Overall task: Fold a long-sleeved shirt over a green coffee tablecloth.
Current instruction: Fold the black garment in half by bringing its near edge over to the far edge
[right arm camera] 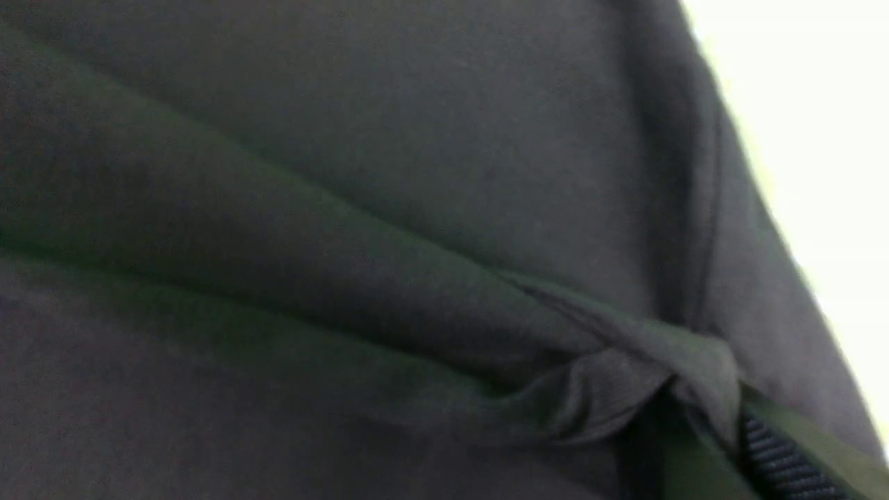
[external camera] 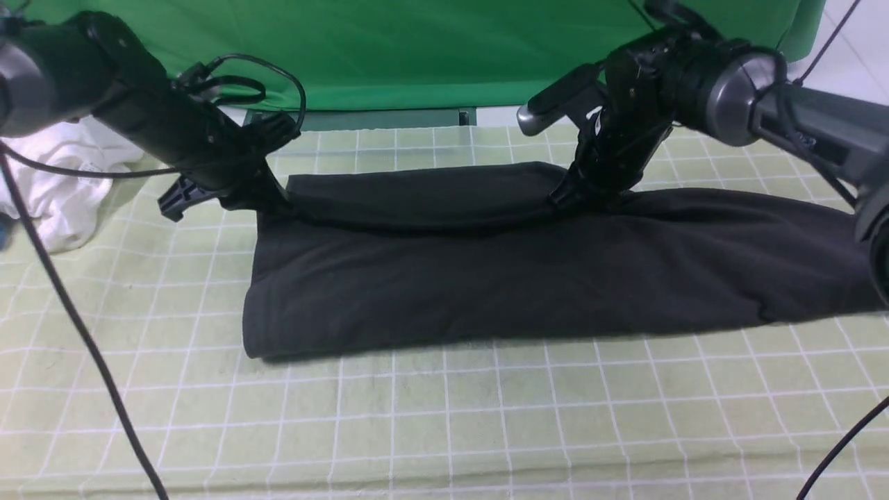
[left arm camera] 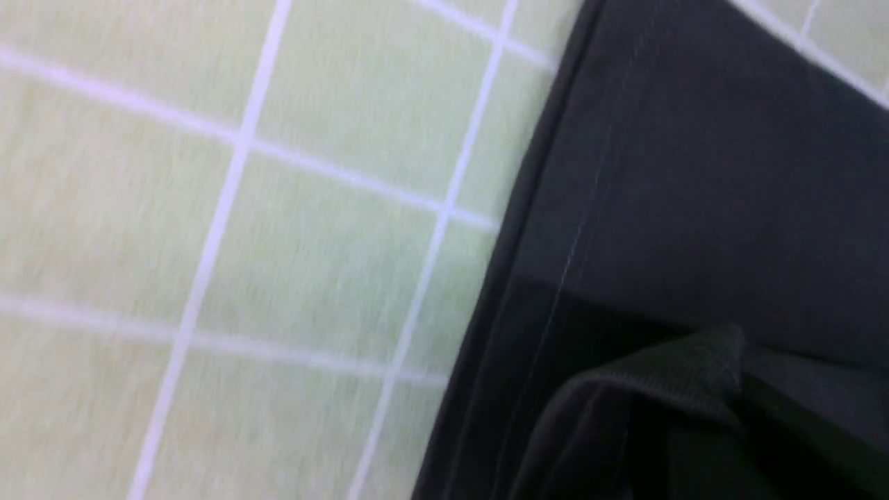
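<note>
Pale green checked tablecloth (external camera: 444,417) fills the lower frame. On it, mid-frame, the black shirt (external camera: 486,278) lies as a long folded band. At its far edge the right tool (external camera: 576,194) pinches bunched fabric. The left tool (external camera: 243,198) is at the far-left corner, grip unclear. A white garment (external camera: 62,187) is at far left, a green sheet (external camera: 417,48) along the top.

A bright green backdrop (external camera: 417,48) hangs straight beyond the left gripper (external camera: 239,198) and the right gripper (external camera: 566,194), a dark strip (external camera: 389,119) along its foot. Further right of the right gripper, pale floor (external camera: 856,62) shows. Light is soft, even.
</note>
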